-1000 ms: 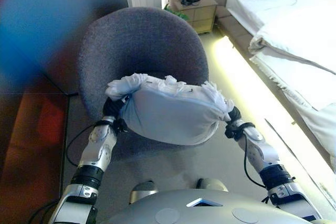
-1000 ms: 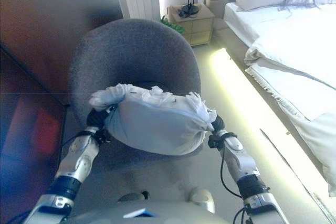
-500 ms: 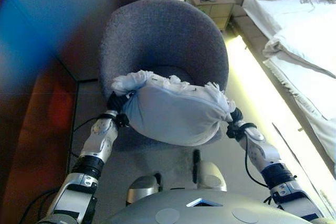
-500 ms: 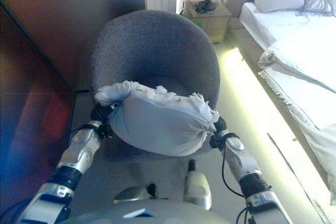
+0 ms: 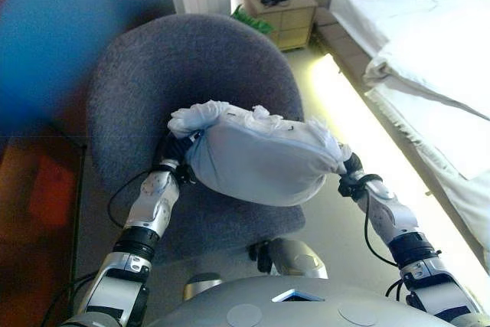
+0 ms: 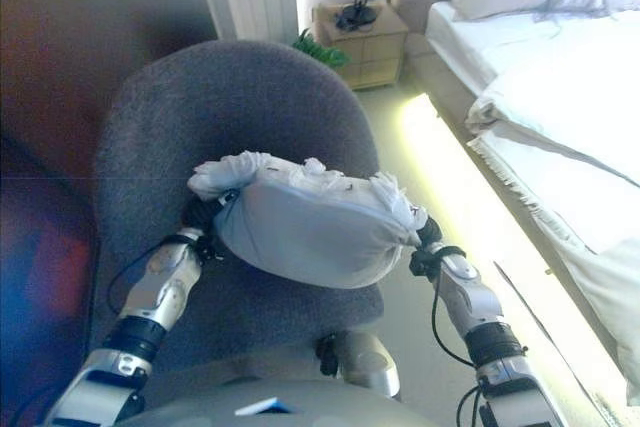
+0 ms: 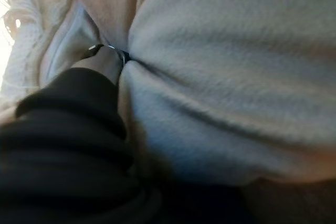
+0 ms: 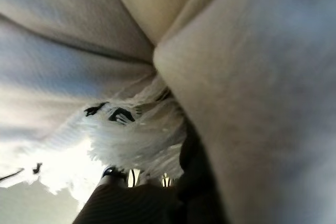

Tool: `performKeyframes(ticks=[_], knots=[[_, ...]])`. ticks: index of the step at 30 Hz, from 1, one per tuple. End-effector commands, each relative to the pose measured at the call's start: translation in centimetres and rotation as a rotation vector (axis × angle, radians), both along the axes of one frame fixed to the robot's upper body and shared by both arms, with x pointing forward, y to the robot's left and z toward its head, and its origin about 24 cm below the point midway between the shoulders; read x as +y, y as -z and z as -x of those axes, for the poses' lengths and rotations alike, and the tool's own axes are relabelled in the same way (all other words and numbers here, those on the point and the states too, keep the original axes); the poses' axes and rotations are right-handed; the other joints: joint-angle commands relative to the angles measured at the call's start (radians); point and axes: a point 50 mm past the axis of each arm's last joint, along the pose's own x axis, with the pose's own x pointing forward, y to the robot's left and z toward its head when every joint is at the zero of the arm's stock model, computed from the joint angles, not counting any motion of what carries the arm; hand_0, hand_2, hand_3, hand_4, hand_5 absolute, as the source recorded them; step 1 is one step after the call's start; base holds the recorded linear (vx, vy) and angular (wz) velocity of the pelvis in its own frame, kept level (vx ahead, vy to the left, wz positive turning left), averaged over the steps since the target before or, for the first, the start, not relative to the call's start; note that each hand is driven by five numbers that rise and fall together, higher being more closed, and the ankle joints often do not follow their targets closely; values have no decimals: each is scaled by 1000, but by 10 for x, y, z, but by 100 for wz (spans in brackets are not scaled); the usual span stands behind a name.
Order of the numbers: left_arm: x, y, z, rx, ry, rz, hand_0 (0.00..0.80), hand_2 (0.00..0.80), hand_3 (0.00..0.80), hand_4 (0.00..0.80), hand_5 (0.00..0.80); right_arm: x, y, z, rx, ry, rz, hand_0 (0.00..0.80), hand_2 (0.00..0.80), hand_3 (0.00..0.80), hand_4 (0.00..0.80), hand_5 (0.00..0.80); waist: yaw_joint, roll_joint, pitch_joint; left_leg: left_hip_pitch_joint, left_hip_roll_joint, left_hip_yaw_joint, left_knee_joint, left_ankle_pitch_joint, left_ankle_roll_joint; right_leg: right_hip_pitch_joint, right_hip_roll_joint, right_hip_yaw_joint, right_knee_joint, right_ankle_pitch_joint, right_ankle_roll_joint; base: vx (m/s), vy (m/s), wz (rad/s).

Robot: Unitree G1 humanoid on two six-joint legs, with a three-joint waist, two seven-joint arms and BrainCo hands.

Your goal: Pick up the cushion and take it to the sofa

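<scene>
A pale grey-blue cushion with a white fringe along its top edge hangs in the air between my two hands. My left hand grips its left end, and the cloth gathers into folds around it in the left wrist view. My right hand grips the right end, with the fringe bunched against it in the right wrist view. The cushion is above the seat of a round grey armchair directly in front of me.
A bed with white bedding runs along the right, with a lit strip at its base. A wooden nightstand with a black lamp base stands behind the chair, beside a green plant. A dark wall is on the left.
The view has swung and the armchair now sits closer under the cushion. The cushion stays held between both hands at the same height.
</scene>
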Motion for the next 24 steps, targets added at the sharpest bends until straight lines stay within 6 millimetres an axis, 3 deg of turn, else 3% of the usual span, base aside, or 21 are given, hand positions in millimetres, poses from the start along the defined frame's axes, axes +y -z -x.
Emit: performKeyframes(ticks=[1,3,6,9,12,16,21,24], knots=[[-6,-27,-10,-164,-23,63,800,800,800,800,800,28,-31,-17,-191,-102,-91,800,800,800,800,800,0,-6,-40,-75,-27,35,374,341,8,153,-12,-4,-426,288,45,179,-94,-6],[-5,-27,-9,-169,-21,61,800,800,800,800,800,27,-32,-19,-193,-106,-99,800,800,800,800,800,20,-12,-17,-157,25,42,408,309,22,198,-8,11,-424,265,33,181,-47,-45],[0,-28,-9,-174,-31,57,800,800,800,800,800,31,-37,-28,-192,-116,-102,800,800,800,800,800,45,-12,-1,-178,40,40,257,295,41,227,2,44,-425,246,37,170,47,-28],[7,-29,-10,-174,-47,56,800,800,800,800,800,37,-42,-36,-183,-130,-110,800,800,800,800,800,64,-3,1,-174,26,17,62,307,43,239,5,88,-433,242,54,175,118,-26],[7,-31,-12,-170,-51,54,800,800,800,800,800,44,-40,-36,-173,-140,-105,800,800,800,800,800,81,13,-6,-141,7,-1,-181,260,48,263,-5,113,-451,233,85,159,139,-41],[0,-34,-20,-164,-17,55,800,800,800,800,800,47,-39,-38,-165,-137,-89,800,800,800,800,800,73,23,-20,-77,-11,31,-251,186,64,259,-31,92,-426,221,107,100,118,-30],[-4,-31,-18,-146,-7,37,800,800,800,800,800,52,-34,-31,-153,-146,-67,800,800,800,800,800,70,38,-19,-38,-38,33,-308,178,83,250,-47,83,-410,220,131,72,125,0],[-2,-32,-19,-149,-20,14,800,800,800,800,800,56,-33,-34,-148,-139,-74,800,800,800,800,800,83,40,-11,-37,-51,36,-312,168,103,228,-84,67,-344,228,154,55,115,11]])
